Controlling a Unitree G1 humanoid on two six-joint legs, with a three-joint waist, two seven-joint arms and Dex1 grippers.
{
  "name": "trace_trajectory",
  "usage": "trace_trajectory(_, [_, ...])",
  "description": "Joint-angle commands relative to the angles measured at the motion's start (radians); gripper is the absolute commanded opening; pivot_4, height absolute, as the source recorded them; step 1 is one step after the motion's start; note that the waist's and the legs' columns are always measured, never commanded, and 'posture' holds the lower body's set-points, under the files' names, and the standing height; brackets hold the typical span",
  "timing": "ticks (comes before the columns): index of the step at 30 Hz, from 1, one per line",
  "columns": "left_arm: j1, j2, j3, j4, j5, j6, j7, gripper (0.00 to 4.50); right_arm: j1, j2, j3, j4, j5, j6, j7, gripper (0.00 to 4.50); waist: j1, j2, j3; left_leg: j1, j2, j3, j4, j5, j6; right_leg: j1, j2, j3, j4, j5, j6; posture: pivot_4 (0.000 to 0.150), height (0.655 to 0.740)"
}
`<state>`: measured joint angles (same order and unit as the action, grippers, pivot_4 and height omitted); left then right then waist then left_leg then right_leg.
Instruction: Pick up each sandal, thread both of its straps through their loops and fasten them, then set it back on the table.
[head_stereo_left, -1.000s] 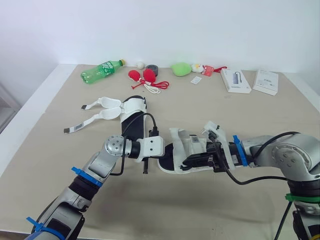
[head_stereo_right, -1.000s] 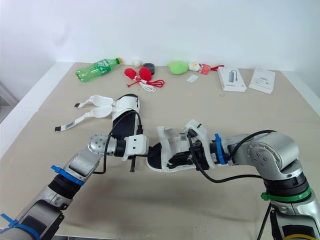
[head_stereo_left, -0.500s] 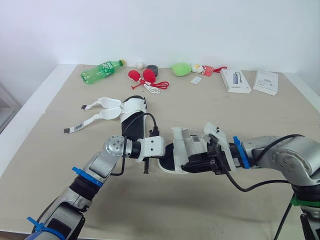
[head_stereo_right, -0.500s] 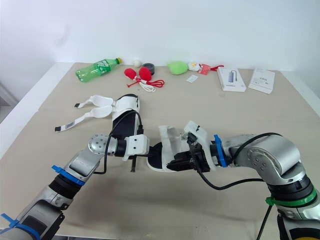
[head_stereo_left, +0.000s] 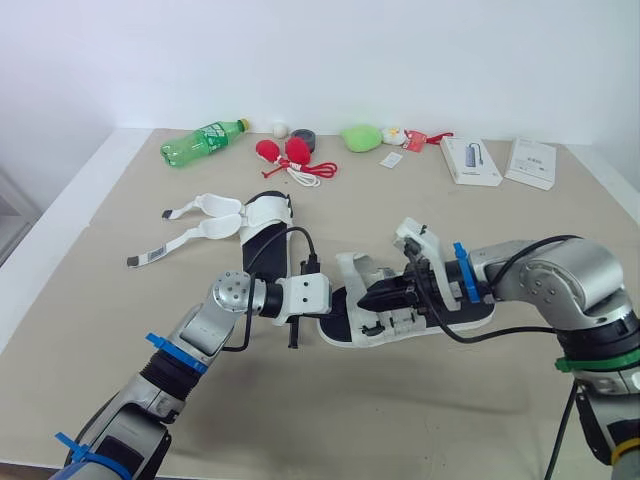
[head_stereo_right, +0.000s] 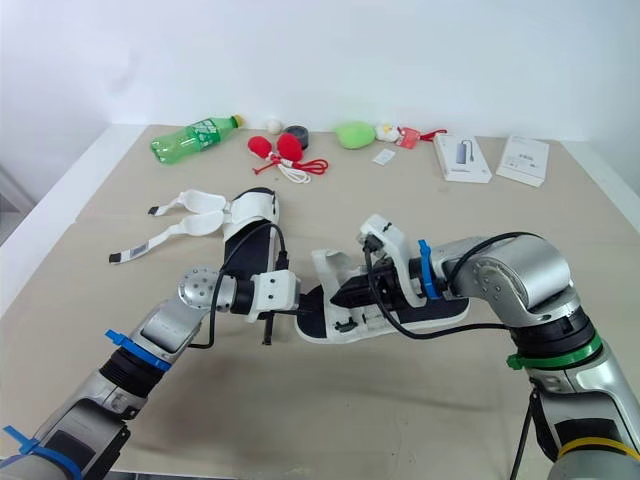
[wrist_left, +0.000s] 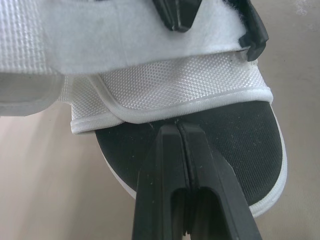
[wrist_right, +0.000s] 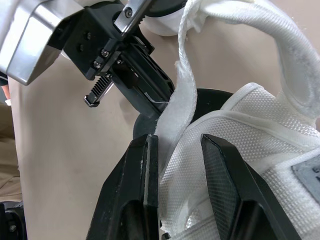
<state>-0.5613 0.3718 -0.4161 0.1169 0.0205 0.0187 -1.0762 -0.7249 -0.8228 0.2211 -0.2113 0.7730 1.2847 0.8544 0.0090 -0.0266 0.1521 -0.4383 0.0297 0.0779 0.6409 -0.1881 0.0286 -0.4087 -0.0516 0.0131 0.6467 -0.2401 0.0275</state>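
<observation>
One white sandal with a black insole (head_stereo_left: 400, 312) lies mid-table, toe towards my left arm. My left gripper (head_stereo_left: 337, 301) is shut, and its tips (wrist_left: 177, 127) touch the front rim of the white mesh upper (wrist_left: 175, 85) above the insole (wrist_left: 235, 145). My right gripper (head_stereo_left: 380, 297) reaches over the sandal's upper. A thin white strap (wrist_right: 176, 100) runs up from between its fingers (wrist_right: 145, 165), which are part open. The second sandal (head_stereo_left: 262, 222) lies further back on the left. Both of its straps (head_stereo_left: 190, 238) trail loose towards the left.
Along the table's far edge sit a green bottle (head_stereo_left: 203, 143), red objects with a cord (head_stereo_left: 287, 153), a dark tape roll (head_stereo_left: 304, 137), a green plush (head_stereo_left: 362, 138), a small card (head_stereo_left: 392, 160) and two flat boxes (head_stereo_left: 470, 160) (head_stereo_left: 531, 163). The beige tabletop (head_stereo_left: 420, 420) stretches in front.
My right gripper has moved from the sandal's near side up over its upper, and the arm has swung back; the sandal's heel now shows. The left gripper has stayed at the toe.
</observation>
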Motion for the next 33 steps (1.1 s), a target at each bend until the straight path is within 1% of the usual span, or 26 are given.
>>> trace_trajectory(1, [0.011, 0.004, -0.020, 0.016, 0.018, 0.009, 0.002, 0.00, -0.036, 0.012, 0.001, 0.016, -0.027, -0.010, 0.015, 1.57, 0.000, 0.000, 0.000, 0.000, 0.000, 0.000, 0.000, 0.000, 0.000, 0.000, 0.000, 0.000, 0.000, 0.000, 0.000, 0.150, 0.7400])
trace_trajectory(9, [0.005, 0.002, -0.019, 0.024, 0.020, 0.007, 0.003, 0.00, -0.100, 0.071, 0.006, 0.068, -0.042, 0.009, 0.040, 1.57, 0.000, 0.000, 0.000, 0.000, 0.000, 0.000, 0.000, 0.000, 0.000, 0.000, 0.000, 0.000, 0.000, 0.000, 0.000, 0.150, 0.7400])
trace_trajectory(10, [0.005, 0.003, -0.019, 0.023, 0.020, 0.007, 0.003, 0.00, -0.102, 0.072, 0.008, 0.069, -0.044, 0.009, 0.046, 1.35, 0.000, 0.000, 0.000, 0.000, 0.000, 0.000, 0.000, 0.000, 0.000, 0.000, -0.001, 0.000, 0.000, 0.000, 0.000, 0.150, 0.7400])
trace_trajectory(12, [0.006, 0.003, -0.019, 0.022, 0.019, 0.008, 0.003, 0.00, -0.102, 0.072, 0.005, 0.070, -0.048, 0.009, 0.054, 0.72, 0.000, 0.000, 0.000, 0.000, 0.000, 0.000, 0.000, 0.000, 0.000, 0.000, -0.001, -0.001, 0.000, 0.000, 0.000, 0.150, 0.7400])
trace_trajectory(13, [0.006, 0.003, -0.019, 0.022, 0.019, 0.007, 0.003, 0.00, -0.099, 0.071, -0.002, 0.071, -0.046, 0.012, 0.056, 0.28, 0.000, 0.000, 0.000, 0.000, 0.000, 0.000, 0.000, 0.000, 0.000, 0.000, -0.001, -0.001, 0.000, 0.000, 0.000, 0.150, 0.7400])
trace_trajectory(14, [0.007, 0.003, -0.019, 0.020, 0.019, 0.007, 0.003, 0.00, -0.096, 0.069, -0.011, 0.070, -0.043, 0.017, 0.059, 0.09, 0.000, 0.000, 0.000, 0.000, 0.000, 0.000, 0.000, 0.000, 0.000, 0.000, -0.001, -0.001, 0.000, 0.000, 0.000, 0.150, 0.7400])
trace_trajectory(17, [0.009, 0.003, -0.019, 0.017, 0.019, 0.009, 0.004, 0.00, -0.069, 0.057, -0.039, 0.053, -0.034, 0.032, 0.053, 0.09, 0.000, 0.000, 0.000, 0.000, 0.000, 0.000, 0.000, 0.000, 0.000, 0.000, -0.001, -0.001, 0.000, 0.000, 0.000, 0.150, 0.7400])
trace_trajectory(26, [0.014, 0.009, -0.019, 0.013, 0.019, 0.008, 0.002, 0.00, 0.118, 0.027, -0.146, -0.103, 0.026, 0.061, 0.017, 0.09, 0.001, 0.000, 0.000, -0.001, -0.001, 0.000, -0.001, 0.000, 0.000, 0.000, -0.002, -0.002, 0.000, -0.001, 0.000, 0.150, 0.7400])
trace_trajectory(33, [0.007, -0.001, -0.027, 0.021, 0.021, 0.004, 0.000, 0.00, 0.190, 0.029, -0.198, -0.174, 0.054, 0.061, -0.016, 0.09, 0.000, 0.000, 0.000, 0.000, -0.001, 0.000, 0.000, 0.000, 0.000, 0.000, -0.002, -0.001, 0.000, 0.000, 0.001, 0.150, 0.7400])
